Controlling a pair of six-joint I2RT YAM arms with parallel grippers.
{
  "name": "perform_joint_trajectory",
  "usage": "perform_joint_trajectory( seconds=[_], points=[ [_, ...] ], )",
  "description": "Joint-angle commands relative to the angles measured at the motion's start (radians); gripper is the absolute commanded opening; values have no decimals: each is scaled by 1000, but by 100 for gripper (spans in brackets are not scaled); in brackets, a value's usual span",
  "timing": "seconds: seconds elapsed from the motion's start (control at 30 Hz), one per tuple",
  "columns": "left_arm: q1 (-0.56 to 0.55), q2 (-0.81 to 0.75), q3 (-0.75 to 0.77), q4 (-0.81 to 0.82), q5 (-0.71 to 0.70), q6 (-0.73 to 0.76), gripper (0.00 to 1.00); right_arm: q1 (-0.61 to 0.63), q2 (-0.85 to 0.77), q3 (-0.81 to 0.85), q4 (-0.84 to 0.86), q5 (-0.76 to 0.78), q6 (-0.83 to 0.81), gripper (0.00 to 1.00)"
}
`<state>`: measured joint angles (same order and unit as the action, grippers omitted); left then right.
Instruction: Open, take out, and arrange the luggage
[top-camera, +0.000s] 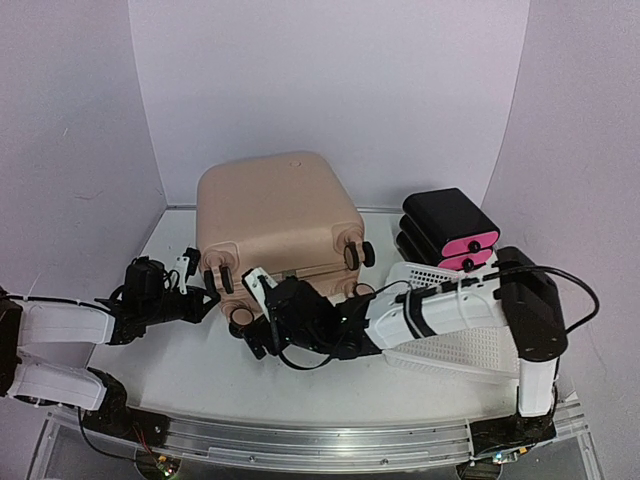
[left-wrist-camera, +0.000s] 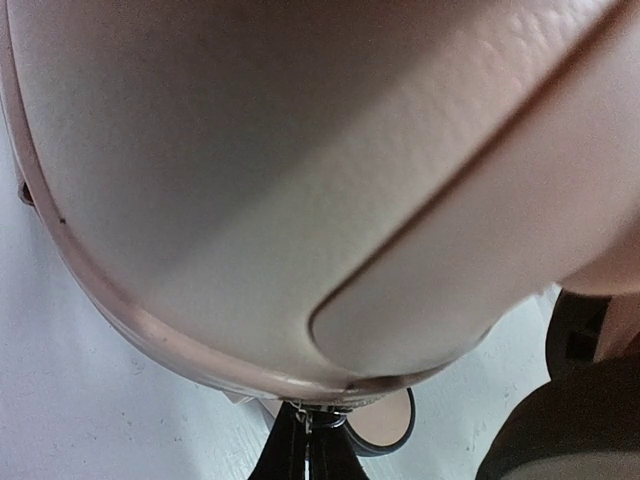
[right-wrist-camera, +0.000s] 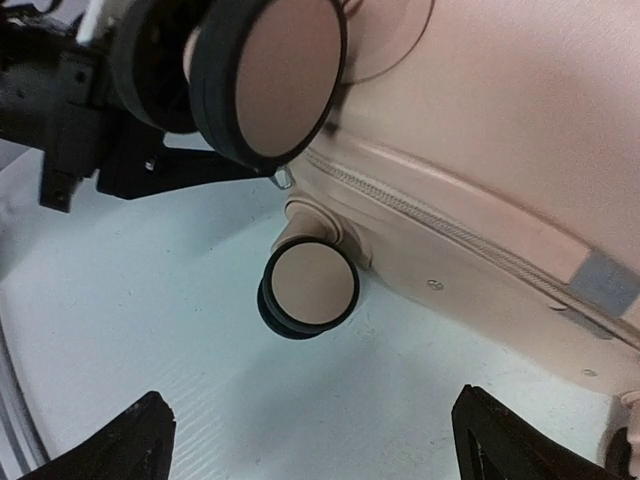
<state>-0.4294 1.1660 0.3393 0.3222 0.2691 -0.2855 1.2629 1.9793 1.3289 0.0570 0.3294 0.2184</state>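
Note:
The pale pink luggage (top-camera: 275, 215) lies flat at the back middle of the table, its black-and-pink wheels (right-wrist-camera: 310, 285) facing the near edge. My left gripper (top-camera: 207, 293) is at its front left corner. In the left wrist view the shell (left-wrist-camera: 300, 150) fills the frame, and the black fingers (left-wrist-camera: 290, 455) are shut on a small metal zipper pull (left-wrist-camera: 305, 420) under the rim. My right gripper (right-wrist-camera: 320, 450) hovers low in front of the wheels, jaws wide open with nothing between them. The zipper seam (right-wrist-camera: 450, 230) runs along the luggage's side.
A black-and-pink stacked drawer box (top-camera: 450, 230) stands right of the luggage. A white perforated basket (top-camera: 450, 345) lies under my right forearm. White walls close in the back and both sides. The white table (top-camera: 180, 370) ends at a metal rail near the arm bases.

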Motion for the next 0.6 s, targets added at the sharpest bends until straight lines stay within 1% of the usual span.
perform_joint_trajectory(
  seconds=[0.0, 0.07, 0.2, 0.37, 0.47, 0.57],
  points=[
    [9, -1, 34, 64, -60, 9, 1, -3, 126, 73, 170, 47, 51, 98],
    [10, -2, 27, 64, -61, 8, 0, -4, 182, 91, 239, 57, 50, 98],
    [11, -16, 21, 63, -66, 7, 0, -7, 290, 165, 290, 77, 48, 98],
    [9, -22, 16, 63, -80, -8, 0, -7, 398, 221, 409, 188, 73, 98],
    [12, -17, 14, 61, -83, -17, 0, -8, 456, 230, 534, 224, 54, 98],
    [13, -10, 14, 60, -93, -25, 0, -8, 503, 290, 552, 222, 31, 98]
  ],
)
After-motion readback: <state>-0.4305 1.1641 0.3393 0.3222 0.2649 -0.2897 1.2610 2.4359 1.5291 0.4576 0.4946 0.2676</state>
